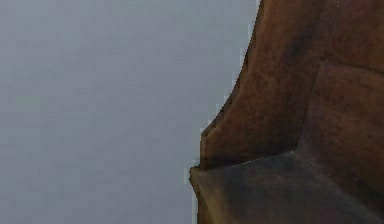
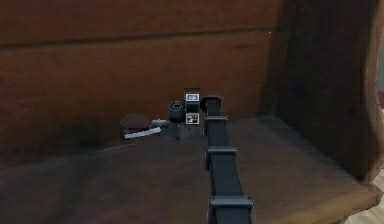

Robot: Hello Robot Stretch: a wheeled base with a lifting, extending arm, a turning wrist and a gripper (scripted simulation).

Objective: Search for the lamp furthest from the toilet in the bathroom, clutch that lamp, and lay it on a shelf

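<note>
In the arm side view my arm (image 2: 225, 170) rises as a dark bar over a brown wooden shelf board (image 2: 90, 185). Two white marked squares (image 2: 192, 108) stand at its far end. Left of them sits the gripper (image 2: 143, 128), close to the shelf's wooden back panel (image 2: 120, 70). A small dark blob with a pale streak (image 2: 136, 123) lies at the fingers, low over the board. I cannot tell whether the gripper holds anything.
A wooden side wall (image 2: 320, 80) closes the shelf on the arm side view's right. In the forward view a brown wooden piece of furniture (image 1: 310, 110) takes up the right, with a plain grey wall (image 1: 100, 100) to its left.
</note>
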